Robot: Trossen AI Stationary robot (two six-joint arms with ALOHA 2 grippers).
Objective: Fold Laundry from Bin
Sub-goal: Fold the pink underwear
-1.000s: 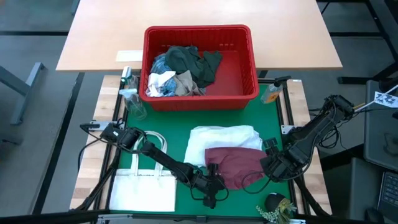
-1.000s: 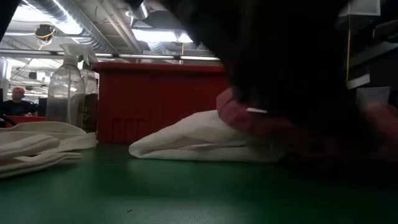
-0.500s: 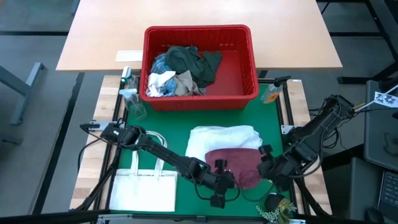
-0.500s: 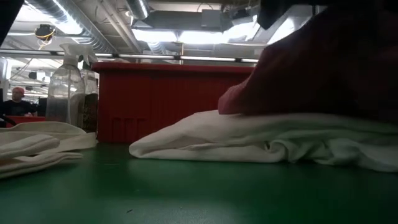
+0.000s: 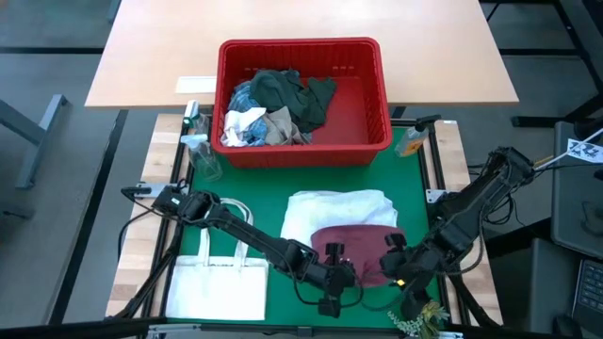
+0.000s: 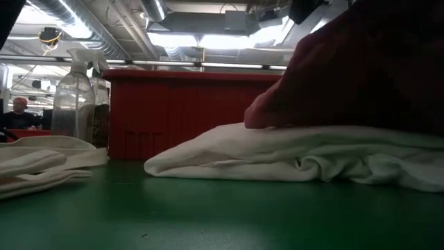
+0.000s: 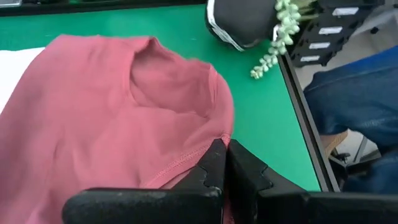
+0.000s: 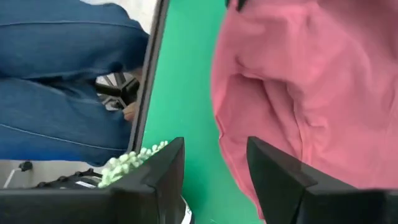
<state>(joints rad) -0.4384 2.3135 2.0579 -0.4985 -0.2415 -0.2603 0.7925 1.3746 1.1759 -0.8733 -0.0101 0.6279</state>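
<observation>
My left claw (image 5: 332,282) pinches the near hem of the soft maroon cloth garment (image 5: 353,247), lying on a folded white garment (image 5: 330,212) on the green worktop (image 5: 259,188). My right claw (image 5: 394,266) gapes beside it. The slotted red plastic bin (image 5: 382,113) holds several unfolded pieces.

The high view looks straight down on the green mat-covered table (image 5: 236,202) and both arms. The low view sits at mat level, facing across to the slotted red plastic bin (image 6: 177,111), very close to the folded white cloth (image 6: 277,153) and the maroon garment (image 6: 361,76) on it. The left wrist view looks closely along its fingers (image 7: 214,163) over the same maroon garment (image 7: 112,112). The right wrist view looks past its fingers (image 8: 163,171) at that garment's edge (image 8: 311,93). All four views share the maroon garment (image 5: 353,247); both wrist views share the pale green plant sprig (image 7: 278,37) (image 8: 127,163).
</observation>
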